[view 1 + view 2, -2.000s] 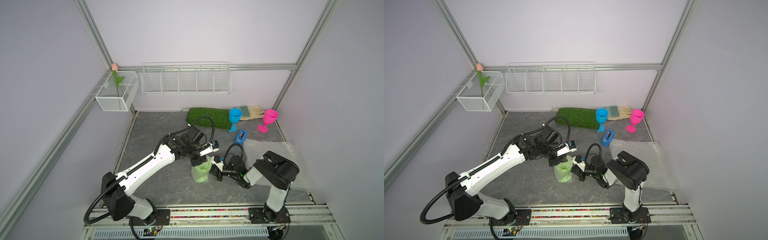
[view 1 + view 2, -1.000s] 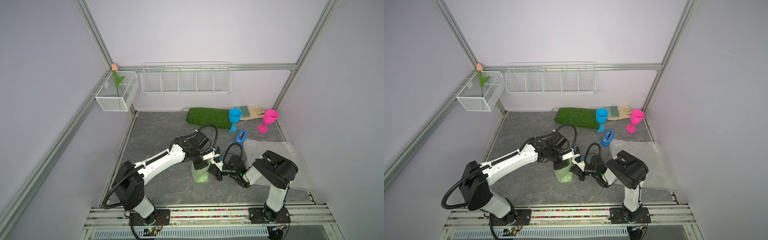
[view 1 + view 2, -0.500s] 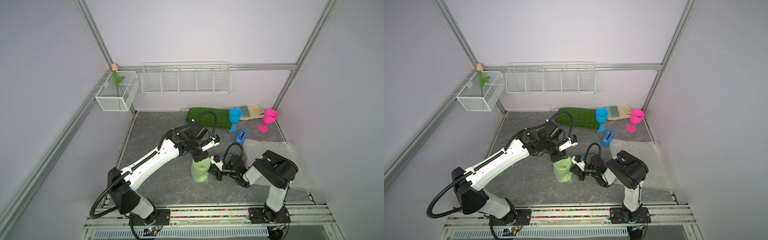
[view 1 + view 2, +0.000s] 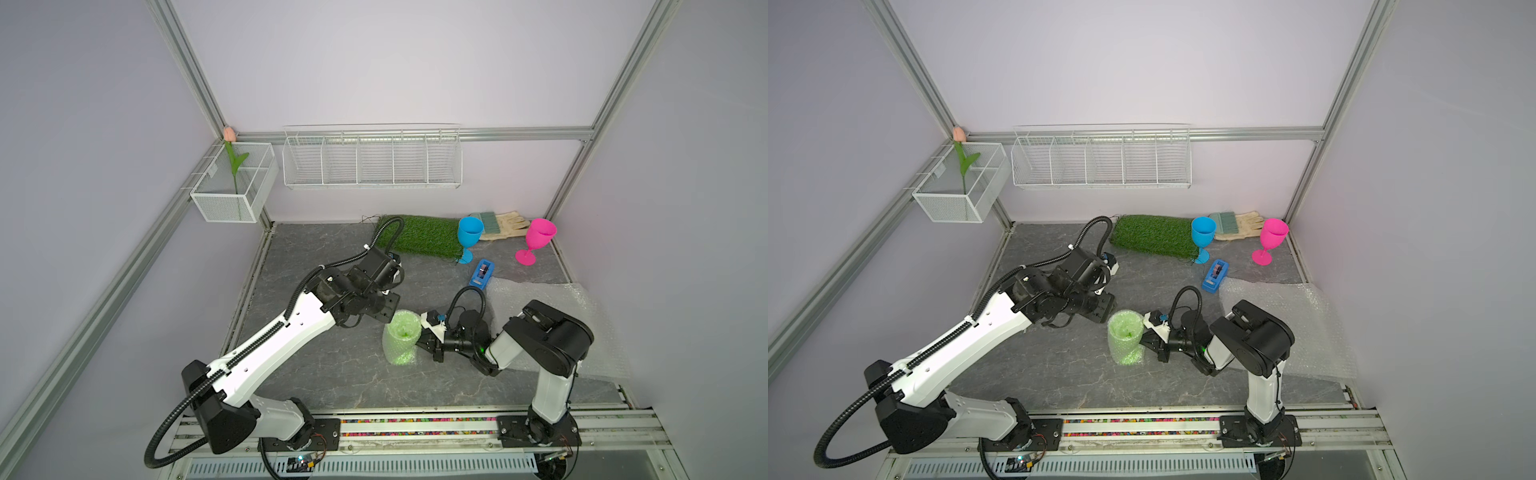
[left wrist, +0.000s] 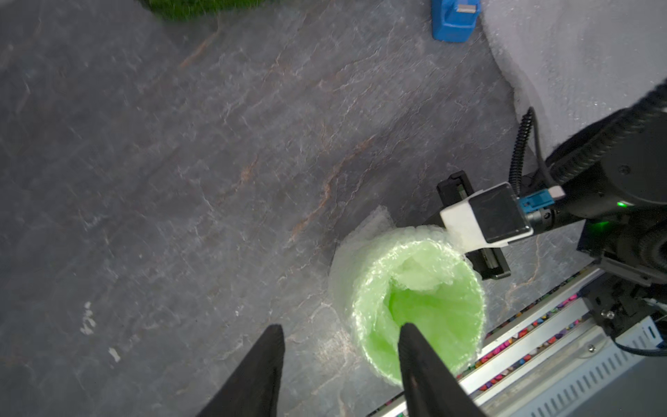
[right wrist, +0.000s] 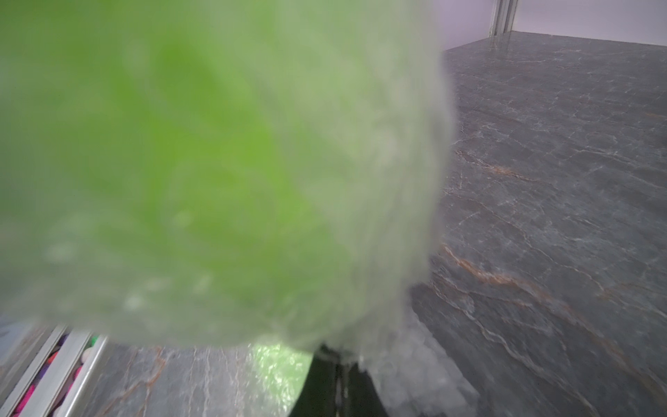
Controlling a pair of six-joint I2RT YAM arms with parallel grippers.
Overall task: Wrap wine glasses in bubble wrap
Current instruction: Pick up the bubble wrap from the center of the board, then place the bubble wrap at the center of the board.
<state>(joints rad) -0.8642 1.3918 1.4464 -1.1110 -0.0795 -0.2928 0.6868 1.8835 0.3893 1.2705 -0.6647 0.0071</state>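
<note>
The lime green wine glass (image 4: 400, 343) (image 4: 1126, 341) stands upright at the front middle, rolled in bubble wrap that forms a tube open at the top (image 5: 426, 299). My right gripper (image 4: 420, 344) (image 4: 1144, 343) (image 6: 337, 355) lies low beside it, shut on the wrap's edge at its side. Just behind and left of the tube's top hangs my left gripper (image 4: 384, 311) (image 4: 1100, 311) (image 5: 339, 326), open and holding nothing. A sky blue wine glass (image 4: 469, 237) and a hot pink one (image 4: 538, 237) stand bare at the back right. A flat sheet of bubble wrap (image 4: 582, 307) lies at the right.
A blue tape dispenser (image 4: 482, 272) (image 5: 454, 18) sits between the blue glass and the flat sheet. A green grass mat (image 4: 419, 239) lies at the back, with a glove and brush (image 4: 505, 224) beside it. White wire baskets (image 4: 372, 164) hang on the back wall.
My left gripper has opened, let go of the wrap at the tube's top, and pulled up and back to the left. The right gripper has stayed shut on the wrap.
</note>
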